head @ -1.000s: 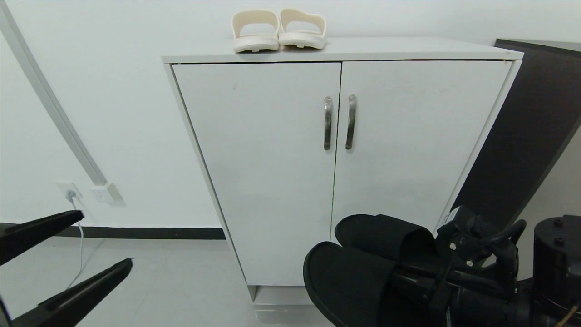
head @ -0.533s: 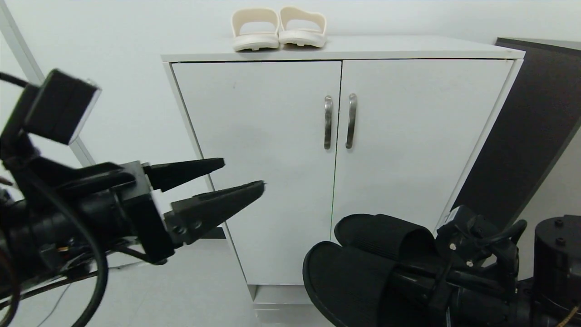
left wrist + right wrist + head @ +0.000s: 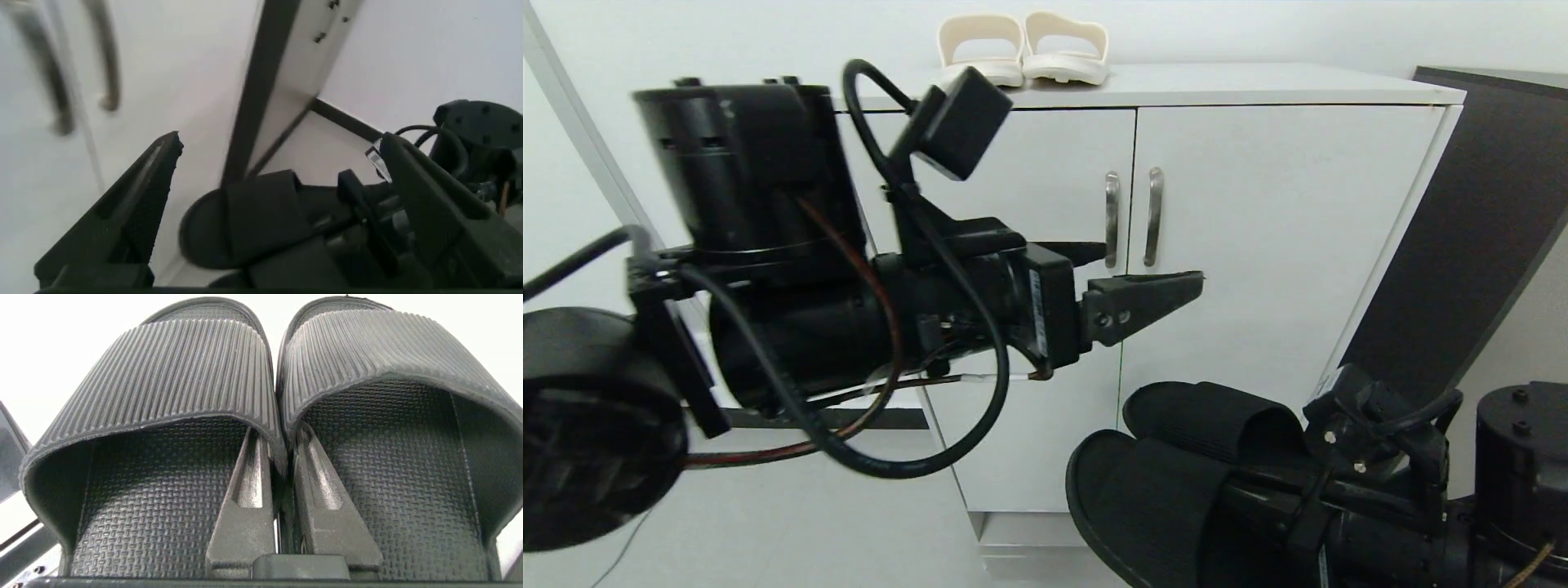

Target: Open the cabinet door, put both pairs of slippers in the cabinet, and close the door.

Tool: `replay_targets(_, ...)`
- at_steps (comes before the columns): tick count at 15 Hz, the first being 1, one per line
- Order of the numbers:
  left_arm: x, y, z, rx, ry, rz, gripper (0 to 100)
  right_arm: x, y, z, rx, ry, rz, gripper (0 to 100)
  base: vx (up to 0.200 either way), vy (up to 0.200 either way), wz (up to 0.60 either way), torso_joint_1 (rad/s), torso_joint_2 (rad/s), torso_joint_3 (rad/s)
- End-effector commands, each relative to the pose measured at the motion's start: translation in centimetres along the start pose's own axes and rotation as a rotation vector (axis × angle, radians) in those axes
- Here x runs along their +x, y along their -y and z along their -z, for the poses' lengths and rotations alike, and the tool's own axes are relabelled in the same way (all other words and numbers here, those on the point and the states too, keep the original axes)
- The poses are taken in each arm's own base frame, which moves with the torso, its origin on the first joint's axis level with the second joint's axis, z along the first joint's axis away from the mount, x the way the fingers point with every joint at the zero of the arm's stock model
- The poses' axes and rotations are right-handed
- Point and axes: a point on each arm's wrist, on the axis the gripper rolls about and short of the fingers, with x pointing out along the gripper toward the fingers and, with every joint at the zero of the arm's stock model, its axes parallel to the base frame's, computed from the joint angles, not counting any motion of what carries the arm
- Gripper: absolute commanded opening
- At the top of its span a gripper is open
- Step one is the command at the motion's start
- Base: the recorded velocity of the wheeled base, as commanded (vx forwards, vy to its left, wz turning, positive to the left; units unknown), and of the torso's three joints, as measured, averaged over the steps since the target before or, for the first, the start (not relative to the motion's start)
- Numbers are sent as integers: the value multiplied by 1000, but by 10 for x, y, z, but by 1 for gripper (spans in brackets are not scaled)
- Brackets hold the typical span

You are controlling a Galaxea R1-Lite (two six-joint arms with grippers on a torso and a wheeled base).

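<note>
The white cabinet (image 3: 1282, 245) stands with both doors shut, its two metal handles (image 3: 1112, 219) side by side at the middle seam. A pair of cream slippers (image 3: 1023, 51) rests on its top. My left gripper (image 3: 1152, 263) is open in front of the doors, just below the handles, with nothing between its fingers. In the left wrist view the left gripper (image 3: 282, 140) faces the handles (image 3: 49, 73) with the black slippers (image 3: 261, 220) below. Low in front of the right door, my right gripper (image 3: 282, 498) is shut on the black slippers (image 3: 1176, 457), pinching their adjoining inner walls (image 3: 282, 416).
A dark panel (image 3: 1478, 229) leans beside the cabinet's right side. A grey conduit (image 3: 556, 106) runs diagonally down the white wall on the left. Grey floor (image 3: 792, 531) lies open to the left of the cabinet base.
My left arm has risen from the lower left and swung right across the left door, ending near the handles, still open. The right gripper with the black slippers has stayed put.
</note>
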Motion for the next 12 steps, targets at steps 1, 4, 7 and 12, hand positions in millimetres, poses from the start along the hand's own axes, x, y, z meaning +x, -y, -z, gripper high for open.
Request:
replay_targets(1,34,-13,16,-42,-53,46,100,0,0,1,1,-3,0,0,0,0,0,0,0,0)
replay_targets(4,47,-28,2,-145,-29,143,100,0,0,0,-1,-1,0,0,0,0,0,0,0,0)
replay_targets(7,58,-47,-3,-204,-20,164,100,1,0,1,-1,-7,0,0,0,0,0,0,0,0)
replay_targets(12,64,-52,-6,-189,3,84,100,0,-1,1,-3,-3,-3,0,0,0,0,0,0,0)
